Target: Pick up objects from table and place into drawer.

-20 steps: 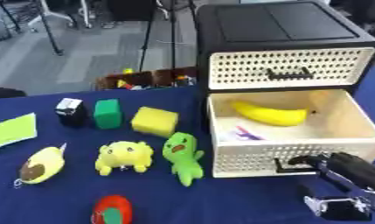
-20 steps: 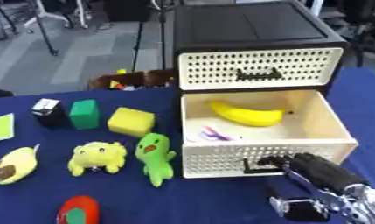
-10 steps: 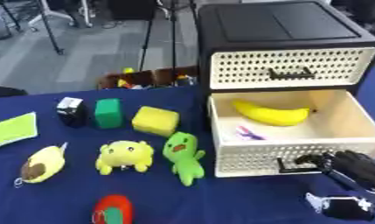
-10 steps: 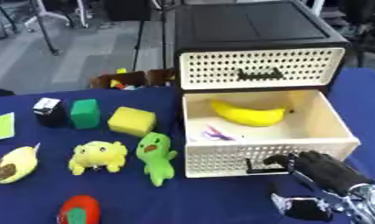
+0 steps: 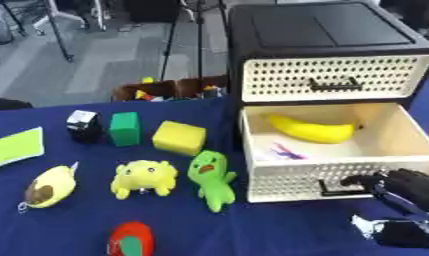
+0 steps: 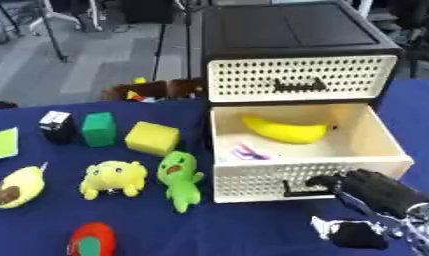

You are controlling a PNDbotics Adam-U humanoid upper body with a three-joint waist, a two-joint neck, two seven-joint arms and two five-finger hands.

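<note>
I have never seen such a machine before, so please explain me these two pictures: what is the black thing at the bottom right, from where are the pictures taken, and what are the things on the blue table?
Both pictures come from one stereo camera in the robot's head, looking down at the table; they show the same moment, left eye and right eye. The black thing is the robot's right hand, with its fingers curled at the dark handle of the open lower drawer. The left hand does not show.

Inside the drawer lie a banana and a small purple and pink thing. The upper drawer is closed.

On the table lie a yellow block, a green block, a small black and white box, a green plush figure, a yellow plush toy, an avocado toy and a red toy.
</note>
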